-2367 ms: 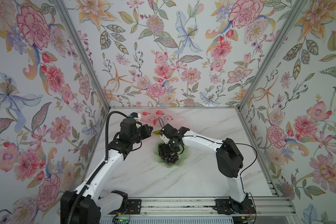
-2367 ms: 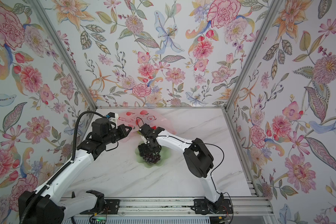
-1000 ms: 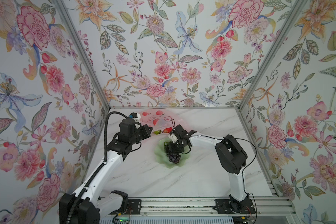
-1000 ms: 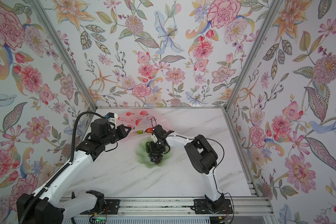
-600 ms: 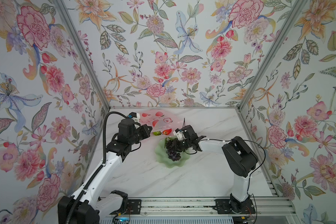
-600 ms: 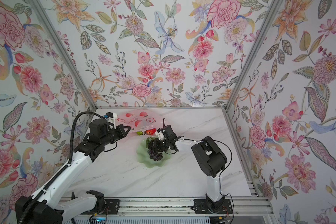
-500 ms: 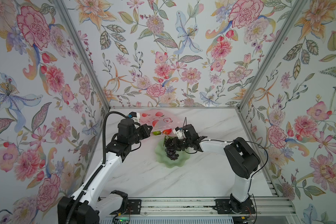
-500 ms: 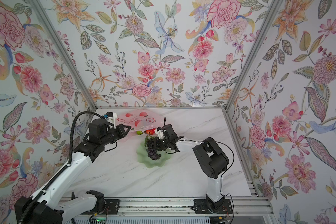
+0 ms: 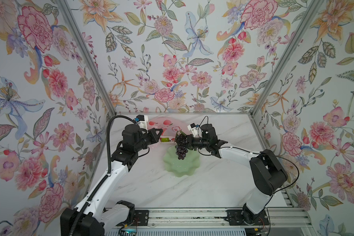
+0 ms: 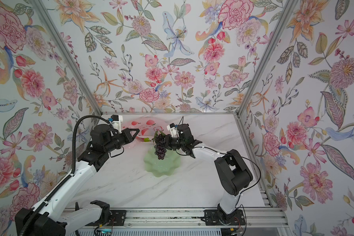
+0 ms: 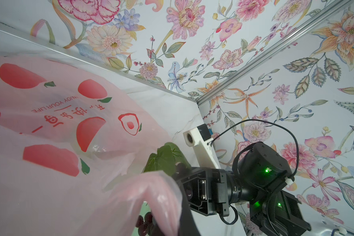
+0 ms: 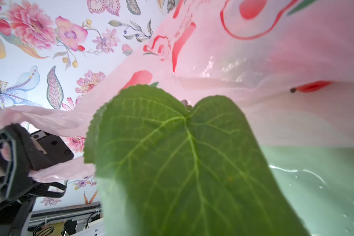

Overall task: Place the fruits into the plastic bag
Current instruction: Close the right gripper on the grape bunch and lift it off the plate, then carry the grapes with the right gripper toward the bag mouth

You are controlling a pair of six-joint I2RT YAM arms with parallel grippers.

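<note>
Purple grapes (image 9: 181, 150) hang from R pincer (image 9: 184, 141), closed on bunch top; L pincer (image 9: 159, 133) pinched shut on plastic bag (image 9: 161, 124).

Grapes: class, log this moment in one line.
left gripper: shut on plastic bag | right gripper: shut on grapes | grapes: hanging over green dish, not yet bagged

We log two arms: white link shells, black joint housings. Left arm (image 9: 110, 177): ribbed black conduit (image 9: 107, 143). Right arm (image 9: 237, 155): thin black cable (image 11: 264, 120), green lights (image 11: 266, 170) on wrist housing. White camera brackets (image 9: 141, 120) both wrists. Left pincer (image 9: 159, 132) black, angular.
</note>
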